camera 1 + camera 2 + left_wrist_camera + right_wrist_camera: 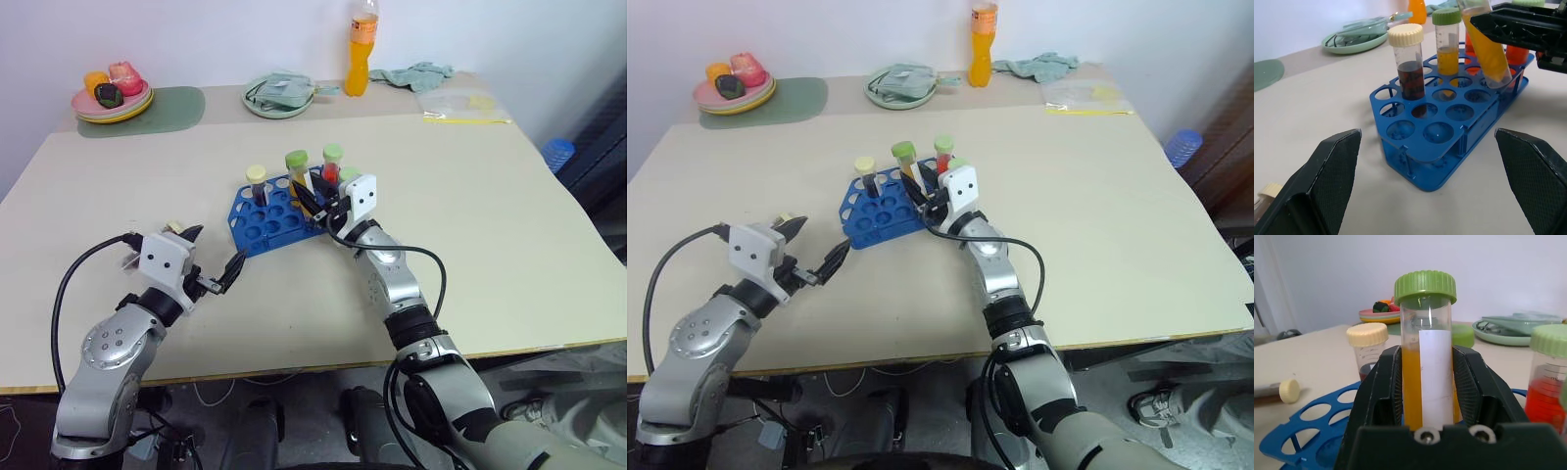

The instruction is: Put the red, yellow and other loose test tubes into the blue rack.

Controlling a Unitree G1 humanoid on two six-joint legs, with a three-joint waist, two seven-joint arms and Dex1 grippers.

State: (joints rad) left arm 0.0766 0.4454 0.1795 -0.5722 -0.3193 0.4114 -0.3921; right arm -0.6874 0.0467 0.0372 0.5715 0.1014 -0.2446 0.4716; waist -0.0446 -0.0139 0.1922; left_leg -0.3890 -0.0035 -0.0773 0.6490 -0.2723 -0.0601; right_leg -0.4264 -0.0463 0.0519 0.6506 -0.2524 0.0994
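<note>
The right gripper [1427, 396] is clamped on a yellow-liquid tube [1426, 377] with a green cap, one black finger [1382, 387] pressing each side of the clear body and a white label strip facing out between them. In the left wrist view this tube [1485, 46] is tilted, its lower end down at the holes along the rack's right-hand side; whether it is seated in a hole cannot be told. Just beside the fingers, a red-liquid tube [1547, 382] with a green cap stands upright in the blue rack [1449, 132]. On the fingers' other side, a dark maroon tube [1410, 63] with a cream cap stands upright in a hole near one corner of the rack. Between it and the held tube, another yellow tube [1447, 41] with a green cap stands upright in the rack.

The left gripper [211, 259] hovers just above the table [509, 225], its two fingers wide apart and holding nothing, pointing at the rack's near edge and apart from it. A cream-capped tube [1276, 390] lies on its side on the table close by this gripper.

Well beyond both sets of fingers, along the far table edge, are a plate of toy food [111, 98], a green plate [279, 96] with a cloth, an orange drink bottle [360, 54] and a clear bag [460, 106].
</note>
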